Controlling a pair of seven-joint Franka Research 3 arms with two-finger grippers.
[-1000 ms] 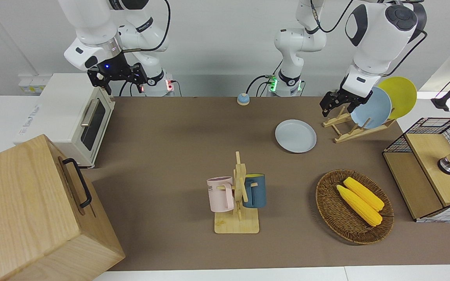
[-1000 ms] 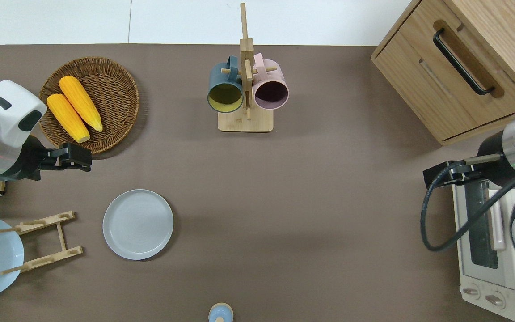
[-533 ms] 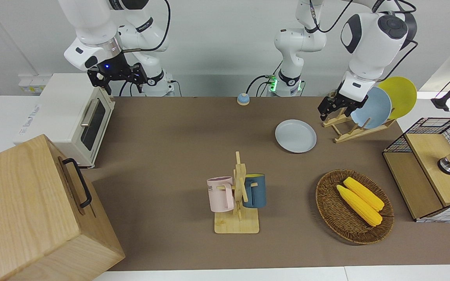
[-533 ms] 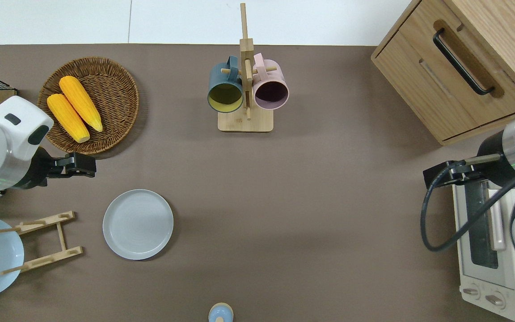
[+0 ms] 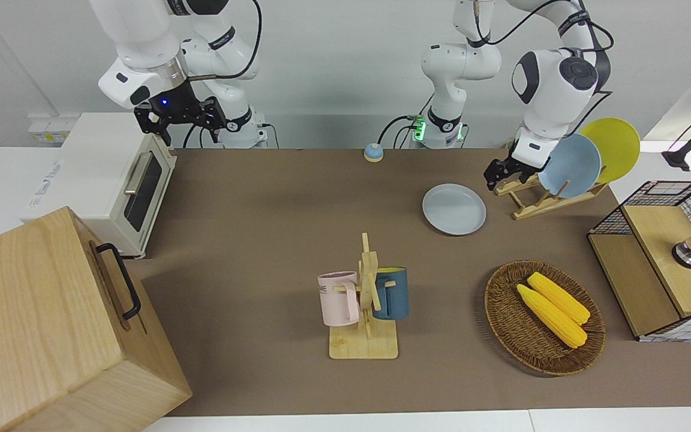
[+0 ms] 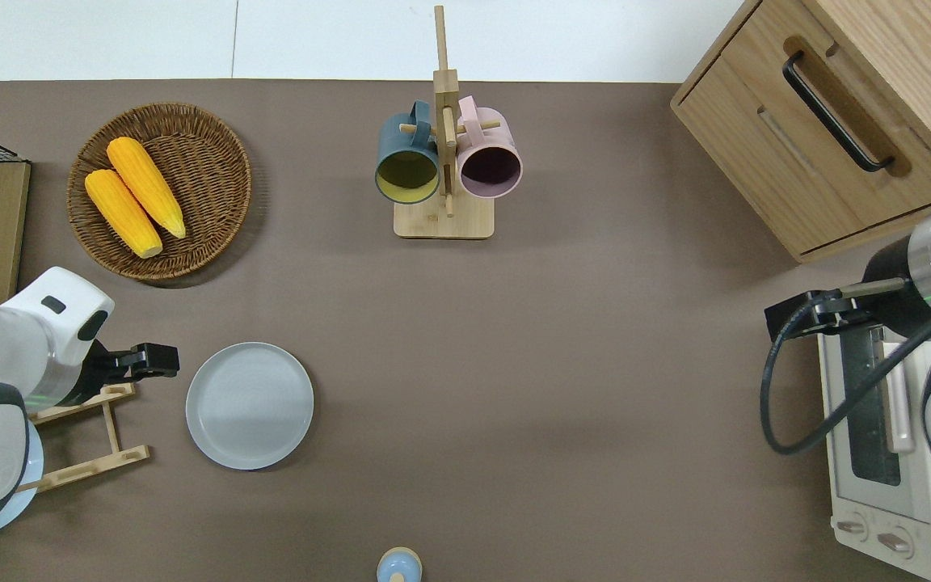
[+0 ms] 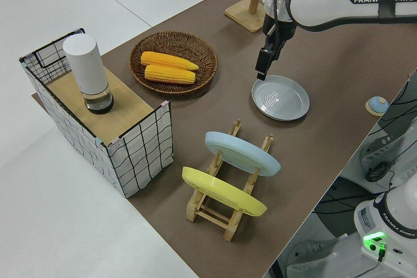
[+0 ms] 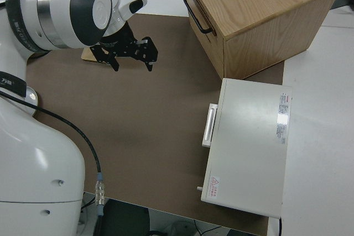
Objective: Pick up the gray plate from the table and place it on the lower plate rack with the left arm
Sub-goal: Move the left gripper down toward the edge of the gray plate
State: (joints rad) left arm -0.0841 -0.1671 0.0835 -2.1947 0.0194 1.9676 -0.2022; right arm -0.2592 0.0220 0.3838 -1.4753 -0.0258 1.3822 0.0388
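Gray plate (image 6: 249,405) flat on table, just beside left pincer (image 6: 160,360); pincer gap indiscernible.

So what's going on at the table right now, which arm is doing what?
The left gripper is up in the air beside the gray plate, toward the left arm's end of the table, holding nothing. The plate lies flat on the table, not yet picked up. Next to it, the lower plate rack already carries a light blue plate and a yellow plate in its slots. The right arm is parked.
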